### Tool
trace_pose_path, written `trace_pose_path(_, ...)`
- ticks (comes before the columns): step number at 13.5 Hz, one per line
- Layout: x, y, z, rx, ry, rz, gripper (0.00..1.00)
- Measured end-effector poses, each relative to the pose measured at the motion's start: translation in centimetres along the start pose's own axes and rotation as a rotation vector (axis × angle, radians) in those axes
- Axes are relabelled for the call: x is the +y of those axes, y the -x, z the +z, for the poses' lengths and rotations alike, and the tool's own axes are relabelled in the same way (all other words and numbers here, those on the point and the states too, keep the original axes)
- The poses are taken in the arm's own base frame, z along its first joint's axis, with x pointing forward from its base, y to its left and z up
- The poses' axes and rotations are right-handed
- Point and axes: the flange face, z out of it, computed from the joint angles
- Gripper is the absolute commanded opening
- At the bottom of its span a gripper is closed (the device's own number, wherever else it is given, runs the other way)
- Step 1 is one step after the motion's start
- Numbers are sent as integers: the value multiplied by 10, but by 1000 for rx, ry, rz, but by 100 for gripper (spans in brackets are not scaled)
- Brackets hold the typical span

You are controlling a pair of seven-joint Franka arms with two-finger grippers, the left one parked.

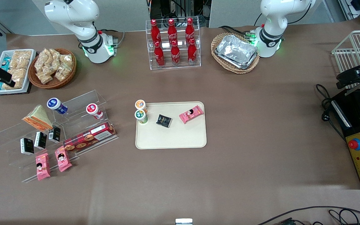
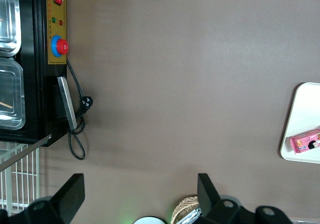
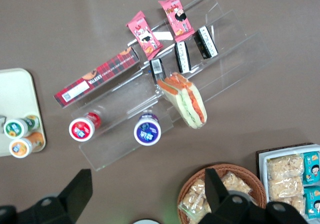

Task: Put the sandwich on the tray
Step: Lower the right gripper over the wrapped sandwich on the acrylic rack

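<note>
Step in hand: reach for the sandwich (image 1: 38, 117); it is not yet gripped, so the task is, as I judge, at its beginning.

Sandwich: it lies on the clear stand (image 1: 55, 134), on an upper step, leaning on its side, beside the blue-lid cup (image 1: 56, 105) and just above the small black packets (image 1: 40, 140).

Gripper (image 3: 145, 194): it hovers high above the stand, near the wicker basket (image 3: 220, 194), well apart from the sandwich; its fingers (image 3: 77, 186) are spread wide and hold nothing.

Tray (image 1: 171, 142): it lies flat, close beside the stand toward the parked arm's end of the table. It carries two cups (image 1: 141, 111), a black packet (image 1: 163, 120) and a pink packet (image 1: 191, 113); its half nearer to the front camera is bare.

Approach: I would come down over the middle of the sandwich and turn the wrist so that the fingers close across the two flat bread faces (not along the filling edge).

Care: the wrap looks slippery and the bread soft, so a gentle close is better. The blue-lid cup stands close, so the fingers should go down without touching it or the stand.

Placing: the bare half of the tray seems the safest spot.
</note>
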Motion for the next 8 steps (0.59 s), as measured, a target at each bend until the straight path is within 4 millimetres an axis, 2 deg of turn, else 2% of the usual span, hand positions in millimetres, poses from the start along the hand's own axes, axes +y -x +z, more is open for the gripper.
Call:
trace_pose_path(2, 21, 11, 4, 10, -18, -24, 100)
trace_pose_path(4, 37, 11, 12, 18, -38, -28, 100)
trace_pose_path(8, 32, 0, 43, 60, -40, -45, 100)
